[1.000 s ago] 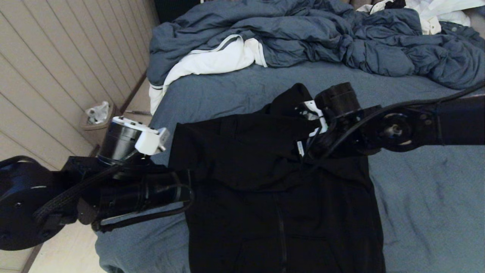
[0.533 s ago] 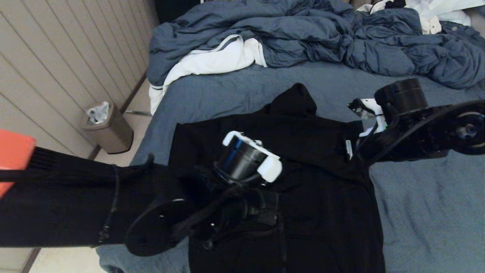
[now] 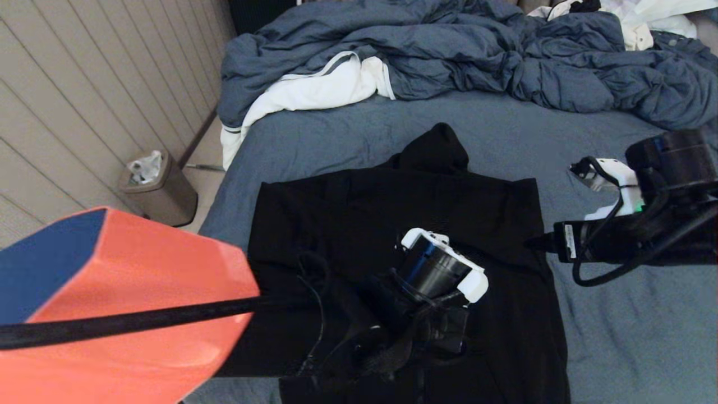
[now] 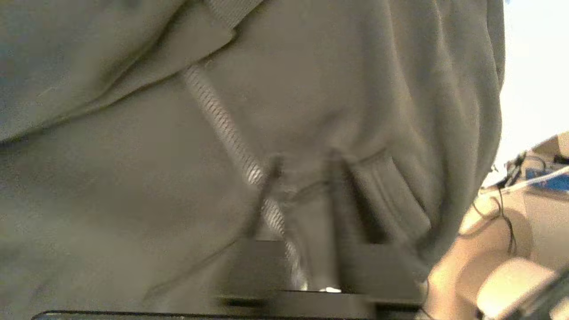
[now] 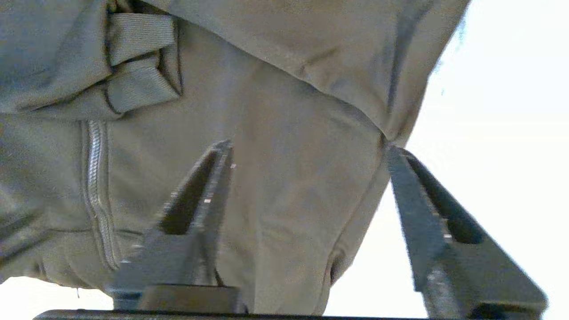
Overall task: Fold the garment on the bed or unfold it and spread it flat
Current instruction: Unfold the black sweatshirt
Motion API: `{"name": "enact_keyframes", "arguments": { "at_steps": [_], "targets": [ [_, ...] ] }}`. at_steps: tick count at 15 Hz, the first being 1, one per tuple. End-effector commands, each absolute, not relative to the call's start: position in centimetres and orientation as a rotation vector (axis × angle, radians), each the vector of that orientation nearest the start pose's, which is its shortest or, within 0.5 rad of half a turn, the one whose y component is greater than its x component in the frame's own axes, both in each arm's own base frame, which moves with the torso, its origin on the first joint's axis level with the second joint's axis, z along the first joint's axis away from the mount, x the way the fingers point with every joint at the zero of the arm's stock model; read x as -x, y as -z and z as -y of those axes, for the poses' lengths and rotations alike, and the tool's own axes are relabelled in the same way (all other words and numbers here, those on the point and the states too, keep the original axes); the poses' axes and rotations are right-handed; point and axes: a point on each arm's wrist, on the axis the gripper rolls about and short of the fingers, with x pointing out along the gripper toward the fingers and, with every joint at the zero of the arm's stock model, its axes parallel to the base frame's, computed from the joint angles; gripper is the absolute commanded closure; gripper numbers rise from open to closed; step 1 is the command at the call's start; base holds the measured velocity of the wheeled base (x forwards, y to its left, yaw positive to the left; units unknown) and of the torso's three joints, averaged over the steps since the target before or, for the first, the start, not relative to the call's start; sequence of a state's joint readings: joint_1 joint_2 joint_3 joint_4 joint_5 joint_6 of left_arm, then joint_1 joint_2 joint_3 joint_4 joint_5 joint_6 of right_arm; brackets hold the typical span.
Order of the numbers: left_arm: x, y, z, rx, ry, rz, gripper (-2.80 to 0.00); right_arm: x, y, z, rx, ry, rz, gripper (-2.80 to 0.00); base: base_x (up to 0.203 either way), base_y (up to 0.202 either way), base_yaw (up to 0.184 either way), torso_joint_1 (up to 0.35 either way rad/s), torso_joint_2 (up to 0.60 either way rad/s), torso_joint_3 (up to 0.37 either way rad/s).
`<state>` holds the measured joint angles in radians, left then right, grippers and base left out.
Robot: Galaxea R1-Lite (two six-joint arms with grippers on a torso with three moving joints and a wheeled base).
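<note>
The garment (image 3: 392, 213), a black zip-front hoodie, lies front up on the bed (image 3: 336, 134) with its hood pointing to the far side and both sleeves folded in over the chest. My left arm (image 3: 443, 275) reaches across the hoodie's middle. My left gripper (image 4: 302, 178) is down on the zipper (image 4: 222, 129), its jaws parted a little over the hoodie's front, away from the ribbed cuff (image 4: 395, 195). My right gripper (image 5: 309, 147) stands wide open and empty just above the hoodie's right edge (image 3: 538, 224).
A rumpled blue-grey duvet (image 3: 477, 50) and a white cloth with grey trim (image 3: 314, 90) lie at the far side of the bed. A waste bin (image 3: 160, 191) stands on the floor by the panelled wall. My left arm's orange-and-blue cover (image 3: 123, 297) blocks the lower left.
My left arm swept from the hoodie's left edge to its middle, carrying the sleeve over, and its jaws loosened. My right gripper let go near the collar, opened and drew back to the right edge.
</note>
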<state>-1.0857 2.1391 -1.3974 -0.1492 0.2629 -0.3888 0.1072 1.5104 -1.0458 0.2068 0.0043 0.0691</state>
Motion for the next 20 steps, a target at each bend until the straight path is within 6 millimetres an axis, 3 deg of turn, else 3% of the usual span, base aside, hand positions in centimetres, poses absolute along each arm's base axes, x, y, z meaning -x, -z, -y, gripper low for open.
{"name": "enact_keyframes", "arguments": {
  "at_steps": [1, 5, 9, 15, 20],
  "targets": [
    [-20.8, -11.4, 38.2, -0.039, 0.679, -0.628, -2.8, -23.9, -22.8, -2.5, -0.034, -0.083, -0.658, -2.8, 0.0, 0.0, 0.0, 0.0, 0.0, 0.0],
    [-22.2, -11.3, 38.6, -0.085, 0.649, -0.504, -2.8, -22.6, -22.9, -2.6, -0.027, -0.096, -0.65, -2.8, 0.0, 0.0, 0.0, 0.0, 0.0, 0.0],
    [-25.9, -10.4, 38.2, -0.135, 0.549, -0.309, -2.8, -20.8, -23.5, -2.5, -0.025, -0.106, -0.62, -2.8, 0.0, 0.0, 0.0, 0.0, 0.0, 0.0],
    [-27.2, -7.2, 39.8, -0.182, 0.545, -0.302, -2.8, -20.7, -22.9, -2.9, -0.026, -0.123, -0.637, -2.8, 0.0, 0.0, 0.0, 0.0, 0.0, 0.0],
    [-30.4, -7.7, 39.5, -0.175, 0.496, -0.267, -2.8, -20.3, -21.9, -2.8, -0.034, -0.156, -0.672, -2.8, 0.0, 0.0, 0.0, 0.0, 0.0, 0.0]
  ]
}}
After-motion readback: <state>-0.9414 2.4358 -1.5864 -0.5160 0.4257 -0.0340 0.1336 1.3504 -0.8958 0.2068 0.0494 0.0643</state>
